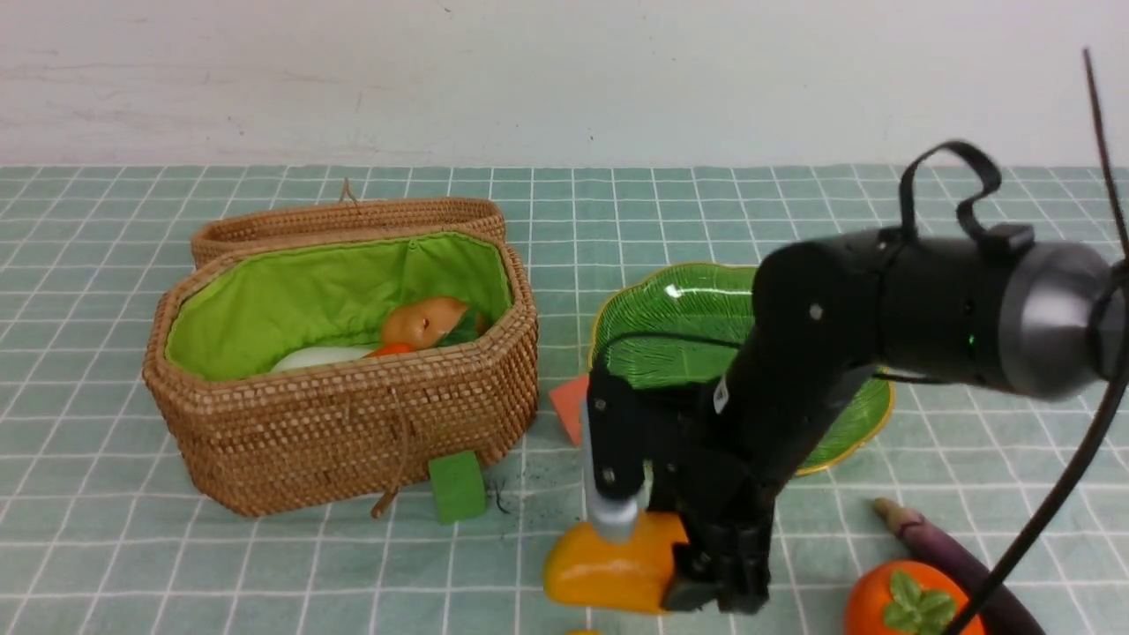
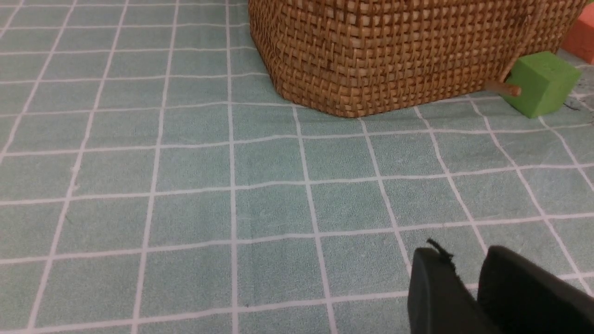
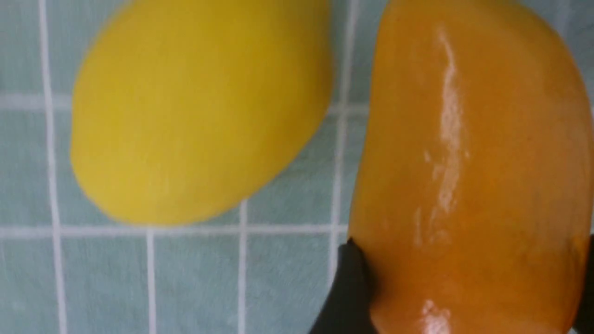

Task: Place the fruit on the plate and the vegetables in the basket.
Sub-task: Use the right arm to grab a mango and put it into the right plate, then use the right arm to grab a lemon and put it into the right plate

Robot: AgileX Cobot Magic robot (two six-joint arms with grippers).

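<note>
Sorting is looking roughly half done. A tan wicker basket (image 1: 353, 423), with its lid hanging open behind and bright green cloth lining it, is already holding three vegetables. They are a smooth white radish (image 1: 317, 357), a tan potato (image 1: 423, 322) and an orange-red carrot (image 1: 392, 349) showing only as a sliver. The fourth, a long dark purple eggplant (image 1: 944, 551), is lying on the checked cloth of the desk (image 1: 265, 564) at front right. Just beside it is a round orange persimmon (image 1: 908, 600) with a green leafy cap. A ribbed green glass plate (image 1: 697, 326) with a thin yellow rim is sitting right of the basket. The part showing past the arm is carrying no fruit. By my reading, two fruits and the eggplant are waiting to be moved.

The right tool (image 1: 679, 573) is lifting a glossy oblong mango (image 1: 600, 573) in front of the plate, fingers standing wide on either side. One black finger (image 3: 348, 287) is touching its flank. A matte yellow lemon (image 3: 195, 111) is lying just beside the mango. The left tool (image 2: 468, 264) is hovering over bare cloth near the basket, fingers almost together, holding nothing. A green block (image 1: 457, 485) and an orange block (image 1: 571, 401) are lying by the basket.
</note>
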